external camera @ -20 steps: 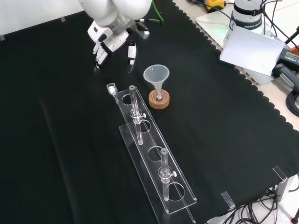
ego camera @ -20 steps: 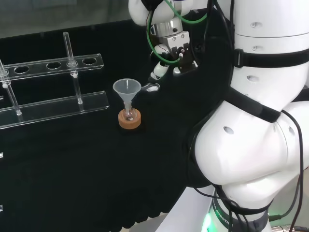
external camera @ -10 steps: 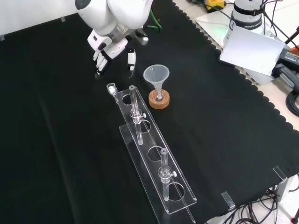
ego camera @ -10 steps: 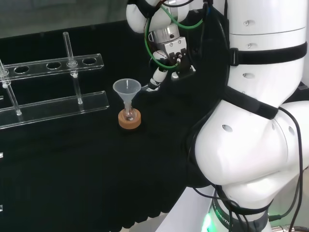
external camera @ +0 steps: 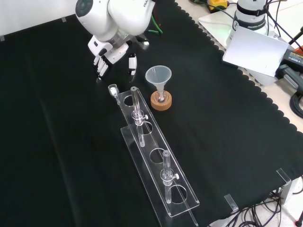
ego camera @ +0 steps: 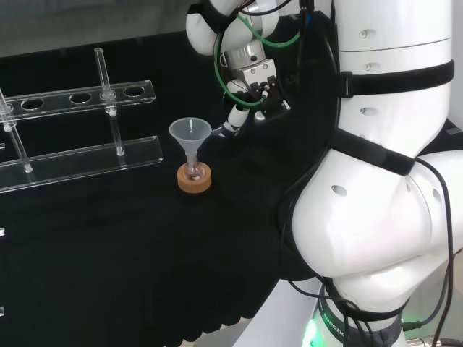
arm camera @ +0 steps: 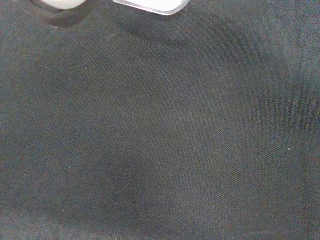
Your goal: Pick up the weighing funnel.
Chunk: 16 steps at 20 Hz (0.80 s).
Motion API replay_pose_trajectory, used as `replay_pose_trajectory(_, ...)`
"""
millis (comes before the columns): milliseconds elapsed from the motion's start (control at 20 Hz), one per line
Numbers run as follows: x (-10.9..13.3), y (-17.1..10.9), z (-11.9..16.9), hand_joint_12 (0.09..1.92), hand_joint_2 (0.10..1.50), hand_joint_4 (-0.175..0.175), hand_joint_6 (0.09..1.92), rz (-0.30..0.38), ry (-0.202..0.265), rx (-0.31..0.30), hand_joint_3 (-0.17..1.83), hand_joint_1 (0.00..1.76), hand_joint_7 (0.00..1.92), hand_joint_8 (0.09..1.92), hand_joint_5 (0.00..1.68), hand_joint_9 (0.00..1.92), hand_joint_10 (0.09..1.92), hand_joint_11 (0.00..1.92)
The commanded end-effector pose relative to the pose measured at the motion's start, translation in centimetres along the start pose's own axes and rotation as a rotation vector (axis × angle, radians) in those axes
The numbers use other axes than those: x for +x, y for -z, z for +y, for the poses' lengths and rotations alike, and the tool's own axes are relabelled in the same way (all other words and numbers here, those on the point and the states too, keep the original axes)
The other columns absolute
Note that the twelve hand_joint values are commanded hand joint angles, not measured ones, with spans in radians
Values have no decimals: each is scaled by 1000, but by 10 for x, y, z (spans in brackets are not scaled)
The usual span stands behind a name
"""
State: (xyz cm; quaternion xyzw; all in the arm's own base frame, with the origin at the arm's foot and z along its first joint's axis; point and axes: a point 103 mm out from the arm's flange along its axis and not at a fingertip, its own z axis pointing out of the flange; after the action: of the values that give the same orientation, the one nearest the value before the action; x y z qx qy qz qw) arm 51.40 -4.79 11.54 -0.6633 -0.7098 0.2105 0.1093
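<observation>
**Desk:** What was recorded on the table (external camera: 236,156)?

**Caption:** In the front view the hand (external camera: 112,51) was pictured near the top, released. Its fingers (external camera: 100,65) were relaxed and pointed down at the black cloth (external camera: 61,142), and the thumb (external camera: 132,62) was held apart from them. The weighing funnel (external camera: 113,89) was shown lying on the cloth just below the hand, apart from the fingers. It was placed beside the upper end of the clear rack (external camera: 158,165). Whether the fingertips touched the cloth could not be told.

**Desk:** What was added by the head view?

**Caption:** There the hand was seen to the right of the funnel (ego camera: 190,134) and higher in the view. The funnel's stem was set in a small flask (ego camera: 193,171) on a cork ring (ego camera: 194,181). The arm's white links (ego camera: 376,217) were shown large at the right. A glass tube (ego camera: 102,72) was seen standing upright in the rack at the left.

**Desk:** And the wrist view?

**Caption:** The weave of the cloth was caught close up, and a blurred white part of the hand was seen at one edge.
</observation>
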Motion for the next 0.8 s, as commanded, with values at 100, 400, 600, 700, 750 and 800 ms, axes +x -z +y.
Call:
replay_pose_trajectory(100, 5, -2, 6, 1304, 723, -53, 103, -14, -5, 8, 341, 765, 393, 729, 557, 653, 591, 417)
replay_pose_trajectory(400, 3, -10, 13, 1307, 696, -53, 126, -7, 0, 25, 398, 768, 400, 730, 558, 666, 586, 418)
replay_pose_trajectory(600, 5, -13, 18, 1306, 693, -52, 134, -15, 2, 29, 405, 772, 410, 733, 566, 680, 589, 422)
replay_pose_trajectory(700, 5, -14, 19, 1305, 692, -51, 138, -19, -2, 32, 408, 774, 413, 733, 570, 683, 588, 423)
replay_pose_trajectory(750, 4, -15, 20, 1305, 692, -51, 140, -20, -4, 35, 409, 775, 413, 733, 572, 685, 587, 424)
replay_pose_trajectory(800, 3, -15, 21, 1305, 691, -51, 142, -21, -5, 38, 411, 776, 414, 733, 575, 686, 587, 425)
